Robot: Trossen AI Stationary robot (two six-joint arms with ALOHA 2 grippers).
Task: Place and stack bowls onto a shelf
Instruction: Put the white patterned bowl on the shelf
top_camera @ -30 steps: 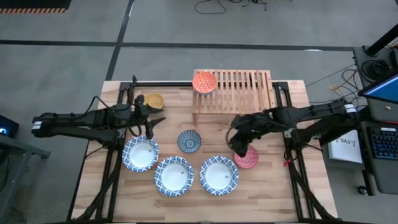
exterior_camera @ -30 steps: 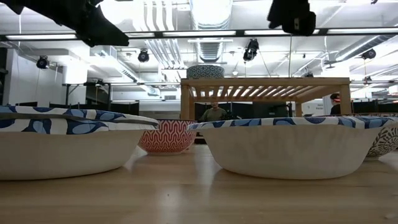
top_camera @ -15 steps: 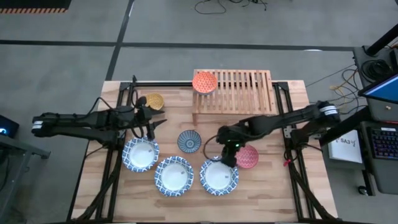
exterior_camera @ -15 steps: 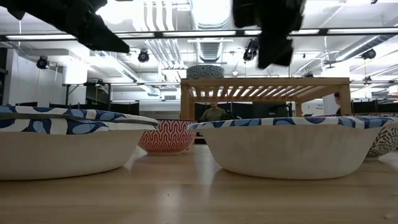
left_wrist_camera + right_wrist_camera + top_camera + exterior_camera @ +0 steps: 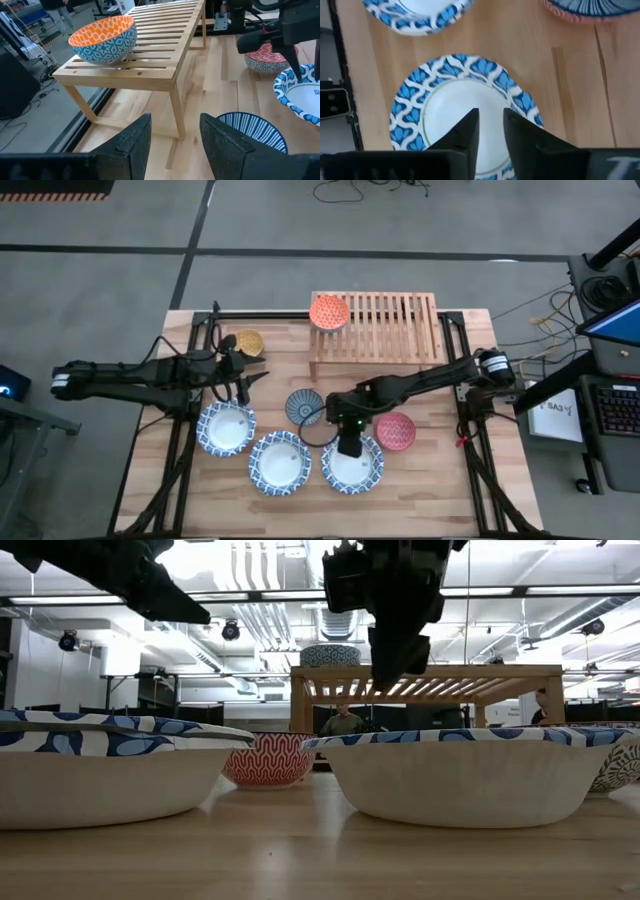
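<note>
The light wood shelf [image 5: 385, 328] stands at the table's far side, and the orange bowl [image 5: 328, 311] sits on its left end. Three large blue-and-white bowls [image 5: 227, 427] [image 5: 280, 462] [image 5: 352, 470] rest in a row near the front. Behind them are the dark blue patterned bowl [image 5: 304, 407], the red bowl [image 5: 396, 430] and the yellow bowl [image 5: 247, 342]. My right gripper [image 5: 491, 116] hangs open, with a narrow gap, above the white inside of the right-hand large bowl [image 5: 445, 107], clear of its rim in the low view. My left gripper [image 5: 245, 385] is open, behind the left large bowl.
Black frame rails [image 5: 180, 450] run along the table's left and right sides. Bare wood lies between the shelf and the bowls [image 5: 350, 380]. The shelf top to the right of the orange bowl [image 5: 165, 35] holds nothing. A person [image 5: 345, 722] shows far off in the room.
My right gripper has swung from above the red bowl toward the table's left and near edges and has come down. It now hangs over the right-hand large bowl. No bowl has moved.
</note>
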